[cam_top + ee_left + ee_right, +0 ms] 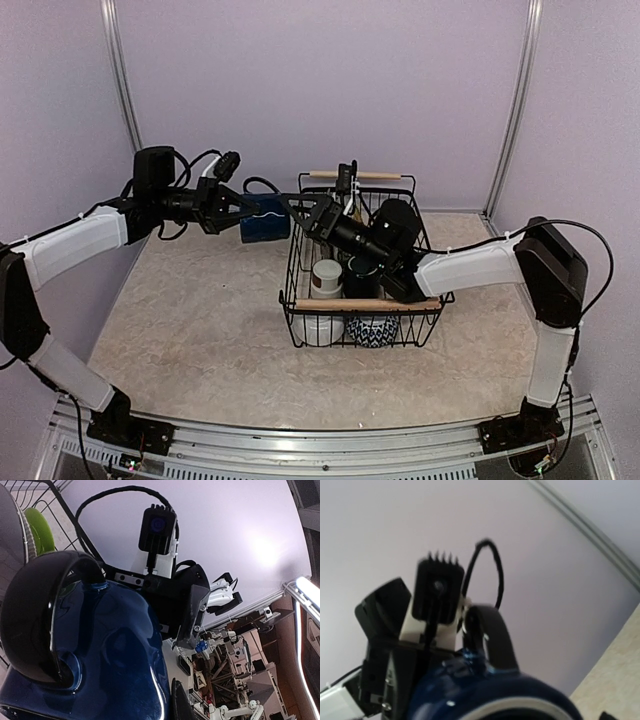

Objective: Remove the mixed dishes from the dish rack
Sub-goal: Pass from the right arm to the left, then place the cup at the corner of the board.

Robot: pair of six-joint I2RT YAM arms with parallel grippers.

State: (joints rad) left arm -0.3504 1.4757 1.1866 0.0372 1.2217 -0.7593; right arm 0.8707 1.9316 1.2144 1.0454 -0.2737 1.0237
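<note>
Navy mug [264,222], glossy, with a black handle loop [35,620]. It hangs just outside the far-left corner of the dish rack [432,330], toward the table's far edge. It is lifted well off the table.

Left gripper [250,208] meets the mug from the left and right gripper [292,210] from the right, the right arm reaching across the rack's far-left corner. The mug lies between the two. It fills much of the left wrist view and the lower part of the right one, and hides the fingers there. Whether each gripper pinches the mug or stands spread, I cannot tell.

Rack is black wire and stands right of the table's centre. One wooden bar handle [365,303] runs along its near side and another [350,175] along its far side. Inside, at the near side: a white-brown cup [327,278], a white bowl [320,326] below it, and a patterned bowl [372,331] just beside that. The left wrist view catches a lime-green plate [41,530] standing on edge among the wires.
</note>
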